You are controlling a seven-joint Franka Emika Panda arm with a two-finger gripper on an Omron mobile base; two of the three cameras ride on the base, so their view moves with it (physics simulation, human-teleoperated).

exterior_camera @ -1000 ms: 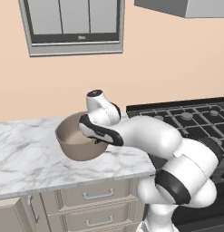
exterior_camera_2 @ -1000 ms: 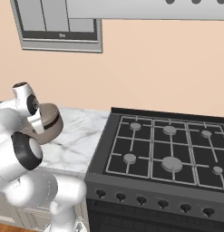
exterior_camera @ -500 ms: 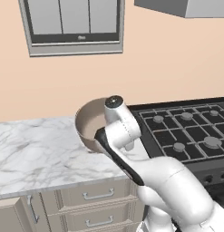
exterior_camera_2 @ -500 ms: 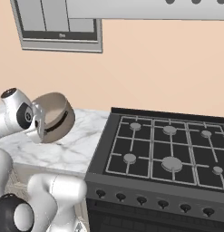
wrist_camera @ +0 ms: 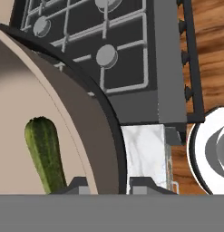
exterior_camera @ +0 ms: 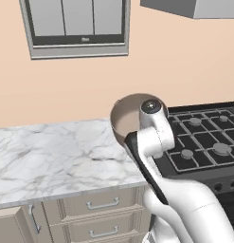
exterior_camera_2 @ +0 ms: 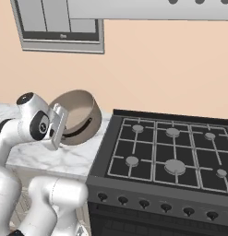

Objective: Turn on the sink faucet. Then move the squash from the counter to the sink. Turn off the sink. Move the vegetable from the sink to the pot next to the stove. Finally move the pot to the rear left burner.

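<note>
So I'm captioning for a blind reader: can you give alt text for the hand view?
A tan pot fills the left, its rim between the shut tool's tips, with a green squash inside. Beyond are the black stove, a strip of marble counter and wood floor.

white marble counter, beige cabinets

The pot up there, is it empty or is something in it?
Not empty. The hand view shows the squash lying inside the pot, which the gripper holds by its rim, tilted, above the counter.
</note>
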